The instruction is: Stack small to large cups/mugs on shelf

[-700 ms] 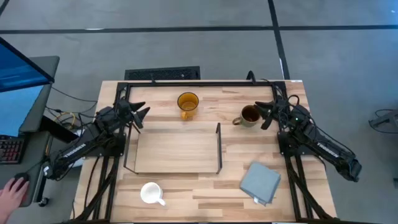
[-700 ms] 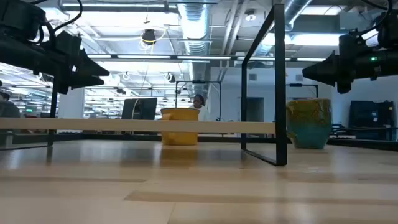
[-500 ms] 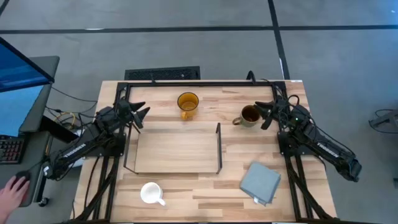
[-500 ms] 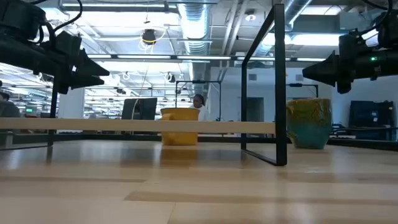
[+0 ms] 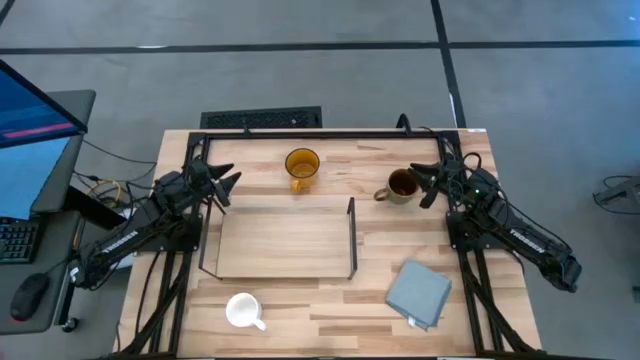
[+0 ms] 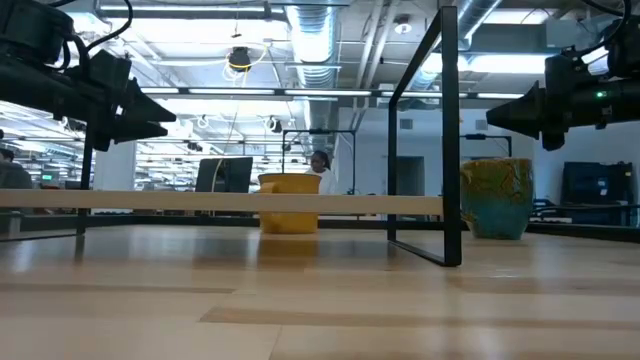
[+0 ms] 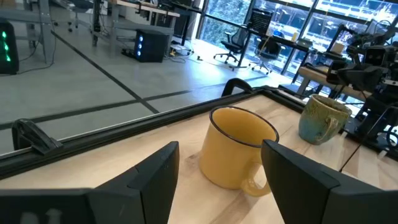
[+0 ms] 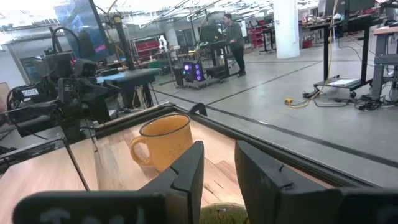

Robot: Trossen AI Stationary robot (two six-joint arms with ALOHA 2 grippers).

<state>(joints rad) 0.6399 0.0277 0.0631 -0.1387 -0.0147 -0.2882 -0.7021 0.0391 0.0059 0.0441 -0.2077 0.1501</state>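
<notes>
The amber-yellow mug (image 5: 301, 166) stands on the tabletop at the far middle, handle toward the near side; it also shows in the left wrist view (image 7: 239, 148). The olive-brown mug (image 5: 402, 185) stands at the far right. The small white mug (image 5: 243, 310) stands near the front left. The shelf (image 5: 285, 240) sits in the middle with nothing on it. My left gripper (image 5: 228, 190) is open, raised left of the amber mug. My right gripper (image 5: 421, 187) is open, raised just right of and above the olive mug (image 6: 497, 195).
A grey folded cloth (image 5: 418, 292) lies at the front right. The shelf's black wire upright (image 6: 450, 130) rises at its right end. A black rail (image 5: 330, 133) runs along the table's far edge. A monitor (image 5: 30, 100) and a mouse (image 5: 30, 295) are left of the table.
Neither arm nor any mug has moved. A person's hand that lay on the mouse left of the table has gone out of view.
</notes>
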